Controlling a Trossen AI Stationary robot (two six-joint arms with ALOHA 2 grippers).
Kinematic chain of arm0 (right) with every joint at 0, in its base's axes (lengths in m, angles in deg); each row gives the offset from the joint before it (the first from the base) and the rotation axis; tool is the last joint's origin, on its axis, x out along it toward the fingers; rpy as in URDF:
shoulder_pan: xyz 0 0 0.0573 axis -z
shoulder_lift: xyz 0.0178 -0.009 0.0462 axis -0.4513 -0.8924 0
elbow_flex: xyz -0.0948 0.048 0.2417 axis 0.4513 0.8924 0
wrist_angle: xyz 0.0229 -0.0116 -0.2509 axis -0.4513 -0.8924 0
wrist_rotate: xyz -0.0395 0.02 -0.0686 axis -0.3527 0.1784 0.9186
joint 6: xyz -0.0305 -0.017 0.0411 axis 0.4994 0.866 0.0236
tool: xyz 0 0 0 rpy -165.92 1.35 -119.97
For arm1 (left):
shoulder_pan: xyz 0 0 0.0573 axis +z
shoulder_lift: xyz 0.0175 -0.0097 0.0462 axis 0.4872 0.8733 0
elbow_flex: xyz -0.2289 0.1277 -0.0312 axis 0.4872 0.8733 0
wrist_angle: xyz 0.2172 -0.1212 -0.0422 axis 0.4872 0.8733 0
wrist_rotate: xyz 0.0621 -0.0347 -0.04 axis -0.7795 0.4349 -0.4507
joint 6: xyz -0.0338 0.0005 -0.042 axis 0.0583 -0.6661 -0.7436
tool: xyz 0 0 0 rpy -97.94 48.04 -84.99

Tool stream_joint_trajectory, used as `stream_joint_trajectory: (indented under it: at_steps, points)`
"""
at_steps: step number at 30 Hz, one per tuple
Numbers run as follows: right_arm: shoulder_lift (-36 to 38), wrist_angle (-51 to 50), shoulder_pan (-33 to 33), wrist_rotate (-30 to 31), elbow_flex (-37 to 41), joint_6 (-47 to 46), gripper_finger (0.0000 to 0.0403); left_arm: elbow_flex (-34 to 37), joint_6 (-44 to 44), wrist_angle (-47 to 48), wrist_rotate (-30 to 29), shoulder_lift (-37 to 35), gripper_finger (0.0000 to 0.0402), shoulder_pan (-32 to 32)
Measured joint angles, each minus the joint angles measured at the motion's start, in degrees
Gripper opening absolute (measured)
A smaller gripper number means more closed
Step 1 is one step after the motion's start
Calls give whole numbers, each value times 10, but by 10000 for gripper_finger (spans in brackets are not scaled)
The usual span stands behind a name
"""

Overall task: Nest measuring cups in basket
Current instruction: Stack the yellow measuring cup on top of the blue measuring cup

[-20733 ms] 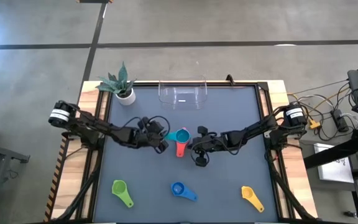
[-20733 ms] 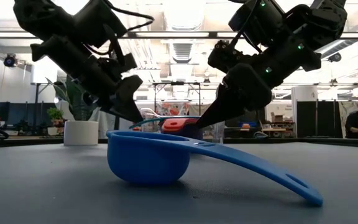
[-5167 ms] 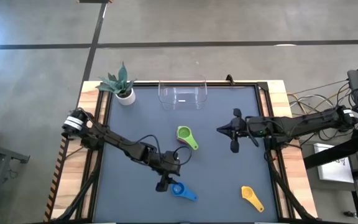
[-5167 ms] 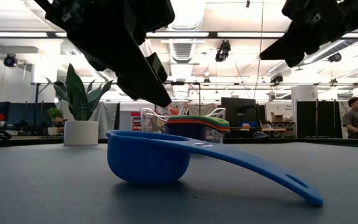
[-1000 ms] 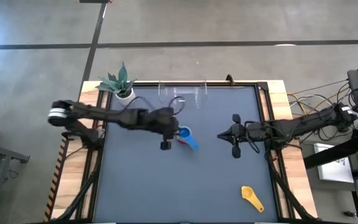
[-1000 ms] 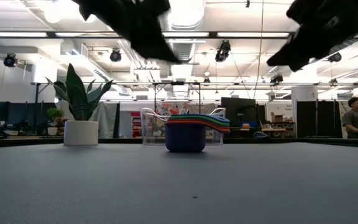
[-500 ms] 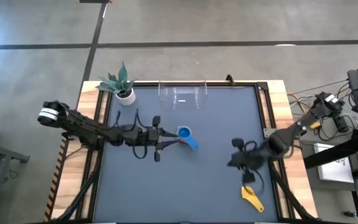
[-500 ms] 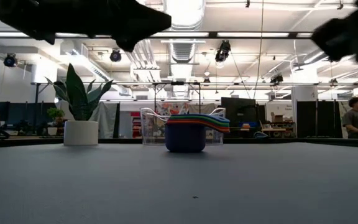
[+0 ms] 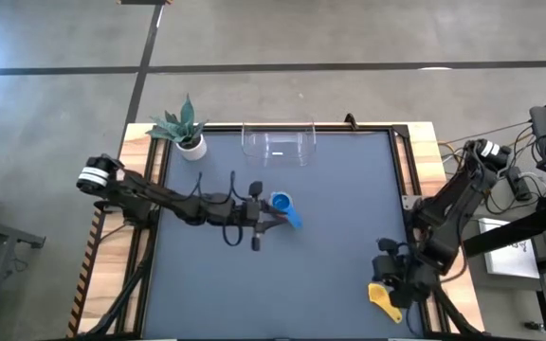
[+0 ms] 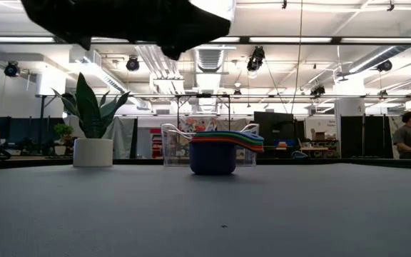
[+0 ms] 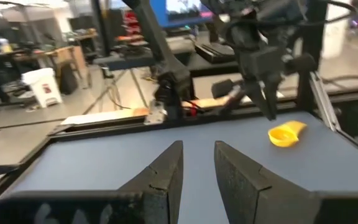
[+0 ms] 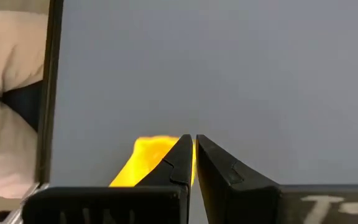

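The right gripper (image 9: 392, 286) has its jaws pressed together, nothing between them, and it hangs low over the near right corner of the table. In the right wrist view the yellow measuring cup (image 12: 146, 160) shows just past the fingertips and a little to one side of them; from above, the yellow measuring cup (image 9: 380, 295) lies at about seven o'clock from the gripper, just beside it.

One risk is that shut jaws coming down on the cup would push or flip it instead of taking it; they would need to spread first. The cup also lies near the table's edge, so a nudge could send it off.

The left gripper (image 9: 265, 221), jaws slightly spread with nothing between them in its wrist view, is raised well above the stack of nested cups (image 9: 282, 205) at mid-table, the stack at about one o'clock from it. A careless sweep could topple the stack. The basket (image 9: 279, 144) stands at the far edge, at twelve o'clock from the stack, with no cups in it.
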Motion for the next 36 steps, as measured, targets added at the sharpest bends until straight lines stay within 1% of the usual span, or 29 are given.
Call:
stream_joint_trajectory:
  at_steps: [3, 7, 11, 21, 26, 36]
  points:
    - [-12, -10, -28, 0, 0, -60, 13, -27, 12, 18, 19, 22, 75, 0]
    - [-31, -15, -56, 0, 0, -97, 13, -53, 23, 45, 25, 40, 75, 0]
    - [-54, -14, -60, -1, 0, -99, 13, -68, 23, 70, 26, 45, 75, 0]
    - [-108, -8, -60, -7, 1, -99, 13, -67, 23, 76, 26, 45, 75, 0]
    - [-114, -8, -60, -6, 1, -99, 13, -67, 22, 76, 26, 45, 75, 0]
    - [-101, -7, -60, 0, 1, -95, 13, -67, 18, 76, 26, 45, 75, 0]
